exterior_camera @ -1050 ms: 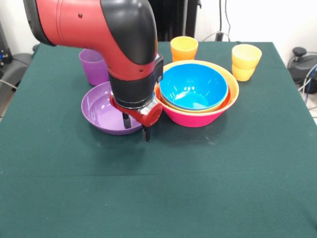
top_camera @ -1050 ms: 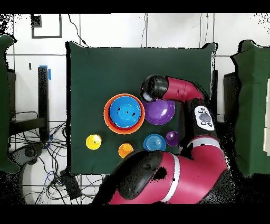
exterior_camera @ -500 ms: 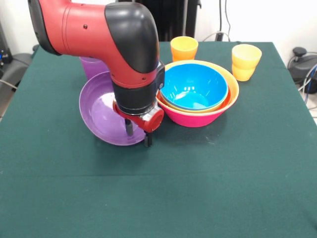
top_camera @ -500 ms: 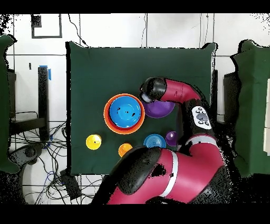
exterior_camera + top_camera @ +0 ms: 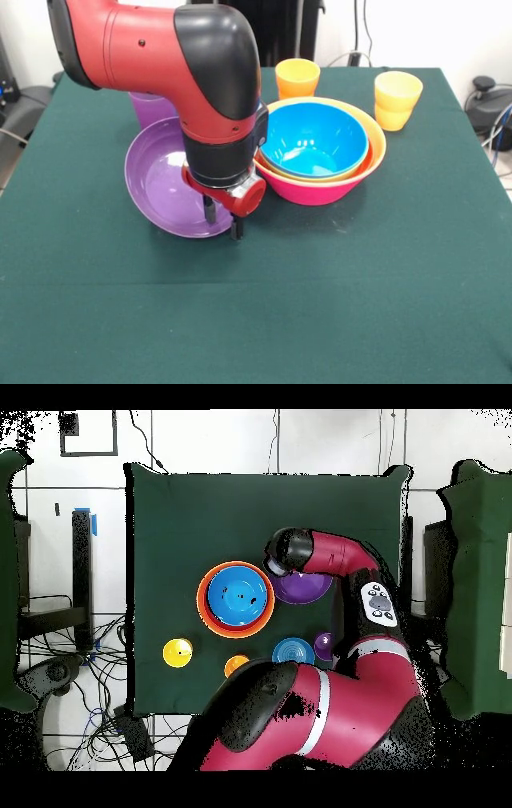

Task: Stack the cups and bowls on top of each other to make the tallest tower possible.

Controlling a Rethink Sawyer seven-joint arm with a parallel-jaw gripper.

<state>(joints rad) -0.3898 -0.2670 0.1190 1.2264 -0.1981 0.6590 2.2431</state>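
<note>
Front view: the jaws (image 5: 222,222) are clamped on the near rim of the purple bowl (image 5: 164,180), which is tilted, mouth facing the camera, beside the tower (image 5: 320,148) on the worktop (image 5: 360,288).

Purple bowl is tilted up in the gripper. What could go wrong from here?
1. The gripper pinches only the rim of the purple bowl, which hangs steeply tilted; it may slip or swing out.
2. The tower sits right beside the wrist, so moving across could knock it.
3. The purple cup stands just behind the bowl and could be tipped if the bowl swings back.
</note>
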